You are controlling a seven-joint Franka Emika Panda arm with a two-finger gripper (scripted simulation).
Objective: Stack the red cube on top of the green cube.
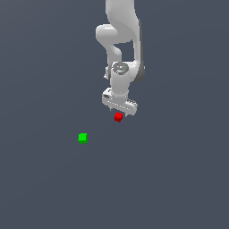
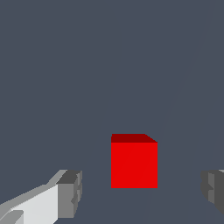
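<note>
The red cube [image 1: 118, 117] lies on the grey floor directly under my white gripper [image 1: 120, 112]. In the wrist view the red cube [image 2: 134, 164] sits between my two fingers, with a clear gap on each side. The gripper [image 2: 142, 191] is open and not touching the cube. One grey fingertip [image 2: 71, 192] stands on one side and the other at the frame's edge on the far side. The green cube [image 1: 82, 137] lies on the floor apart from the red one, toward the exterior view's left and nearer the camera. It is out of the wrist view.
The white arm [image 1: 120, 40] reaches down from the top of the exterior view. The plain dark grey floor [image 1: 170, 179] lies all around the two cubes.
</note>
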